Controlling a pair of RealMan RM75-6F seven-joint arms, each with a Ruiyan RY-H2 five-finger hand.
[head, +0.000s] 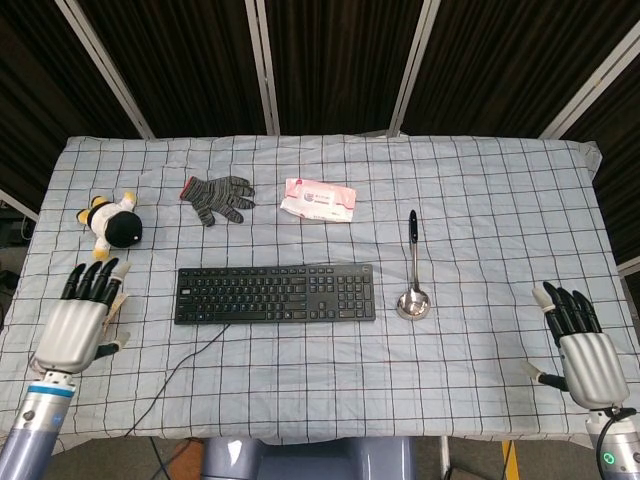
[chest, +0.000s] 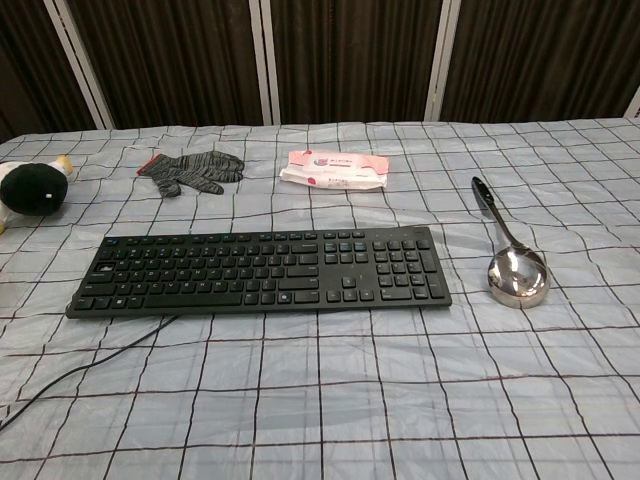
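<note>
My left hand (head: 80, 320) hovers at the table's left front edge, left of the black keyboard (head: 275, 293), palm down. Its fingers are spread and straight, and it holds nothing. The keyboard (chest: 260, 271) lies flat mid-table, about a hand's width from that hand. At the right front corner, my right hand (head: 583, 350) also has its fingers apart and is empty. The thing nearest to it is a steel ladle (head: 413, 290), well off to its left. Neither hand shows in the chest view.
A grey knit glove (head: 217, 198), a pink-and-white wipes pack (head: 318, 200) and a black-and-white plush toy (head: 112, 225) lie behind the keyboard. The ladle (chest: 512, 262) is right of it. The keyboard's cable (chest: 70, 380) trails to the front left edge.
</note>
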